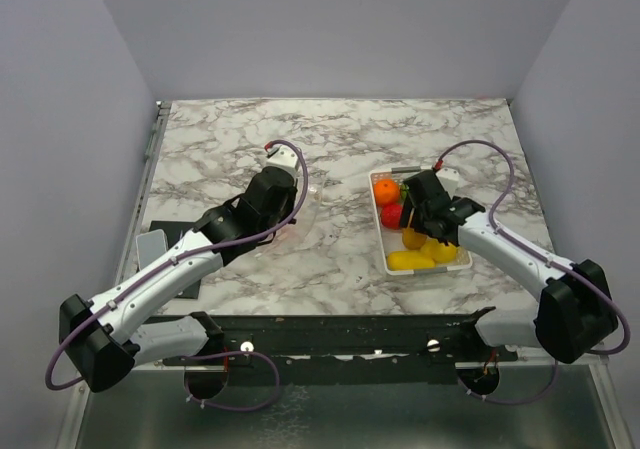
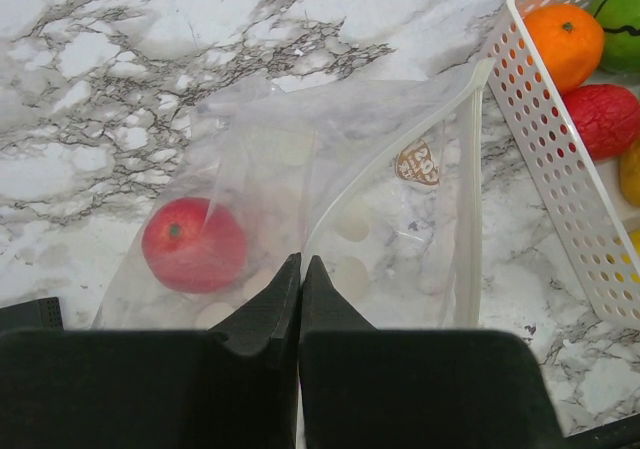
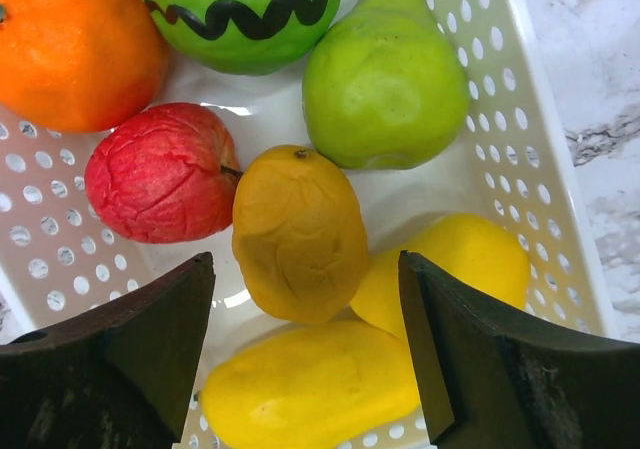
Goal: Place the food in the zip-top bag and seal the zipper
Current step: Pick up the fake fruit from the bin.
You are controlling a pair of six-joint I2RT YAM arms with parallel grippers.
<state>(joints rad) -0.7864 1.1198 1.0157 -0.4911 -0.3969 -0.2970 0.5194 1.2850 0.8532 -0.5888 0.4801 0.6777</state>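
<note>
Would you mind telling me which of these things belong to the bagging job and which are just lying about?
Job: bag, apple already inside it, orange, pear, striped green ball, red fruit, yellow fruits.
Lying about: white tray (only holds the fruit), black mat, small grey object on it.

Zip-top bag (image 2: 380, 169) flat, seemingly open, red apple (image 2: 193, 244) inside; other food (image 3: 300, 234) in tray (image 3: 510, 139).
</note>
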